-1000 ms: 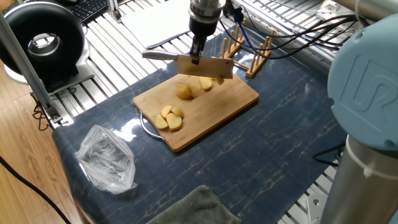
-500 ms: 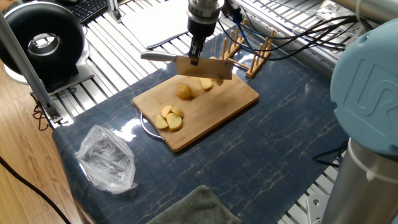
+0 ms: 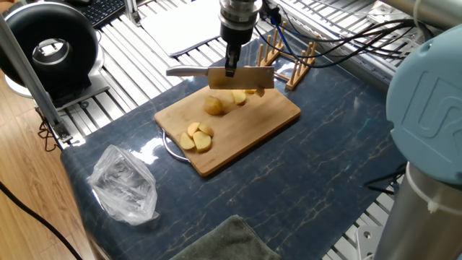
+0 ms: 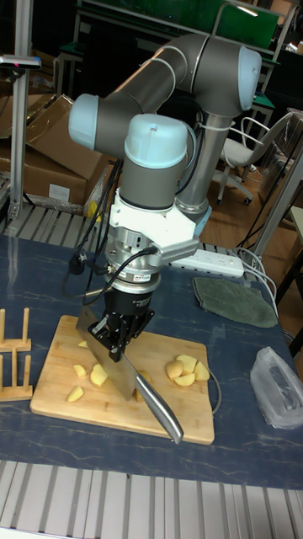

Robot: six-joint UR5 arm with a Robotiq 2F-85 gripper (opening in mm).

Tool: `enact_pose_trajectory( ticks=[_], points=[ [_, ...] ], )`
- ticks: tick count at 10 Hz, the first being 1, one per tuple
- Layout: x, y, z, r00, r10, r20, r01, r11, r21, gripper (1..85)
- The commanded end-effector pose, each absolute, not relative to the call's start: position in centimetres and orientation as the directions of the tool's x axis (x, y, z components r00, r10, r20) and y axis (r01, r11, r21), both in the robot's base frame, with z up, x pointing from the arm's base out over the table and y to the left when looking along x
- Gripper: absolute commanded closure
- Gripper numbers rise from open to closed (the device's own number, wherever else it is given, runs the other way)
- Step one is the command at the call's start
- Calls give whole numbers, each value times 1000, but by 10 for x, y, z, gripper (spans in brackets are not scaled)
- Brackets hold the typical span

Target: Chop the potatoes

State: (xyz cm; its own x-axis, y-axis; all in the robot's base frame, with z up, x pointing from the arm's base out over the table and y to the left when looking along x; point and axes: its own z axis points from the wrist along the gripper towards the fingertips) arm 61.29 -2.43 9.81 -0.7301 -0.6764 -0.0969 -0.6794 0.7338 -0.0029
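Fixed view, read from left to right: a crumpled clear plastic bag (image 3: 124, 184) lies at lower left on the dark blue table (image 3: 317, 180), and the bamboo board (image 3: 274, 115) sits mid-frame. The potatoes (image 3: 195, 136) are all on that board: a cluster of cut pieces near its lower-left end, a rounded piece (image 3: 214, 105) at its centre, and smaller bits (image 3: 239, 97) toward the upper right, under the blade. A wooden rack (image 3: 289, 61) stands just beyond the board's far corner.

The step in hand looks like the lift between cuts. The gripper (image 3: 232, 61) is clamped on the knife (image 3: 242, 77) by the top of the blade, a little way from the handle, its fingers closed tight on it. The blade hangs clear above the board, edge down, and the handle points to frame left.

In the tall fixed view the arm reaches down over the board with the wrist vertical and the gripper (image 4: 119, 330) pointing straight down.

The next move probably calls for lining the edge over the uncut rounded piece and pressing straight down, without nudging it aside.
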Motion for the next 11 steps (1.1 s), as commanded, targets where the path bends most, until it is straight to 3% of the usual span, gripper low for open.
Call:
enact_pose_trajectory(
  ticks=[1, 11],
  points=[
    [604, -21, 100, -714, -693, -102, -698, 716, 22, 847],
    [612, -24, 92, -678, -725, -124, -731, 682, 14, 847]
  ],
)
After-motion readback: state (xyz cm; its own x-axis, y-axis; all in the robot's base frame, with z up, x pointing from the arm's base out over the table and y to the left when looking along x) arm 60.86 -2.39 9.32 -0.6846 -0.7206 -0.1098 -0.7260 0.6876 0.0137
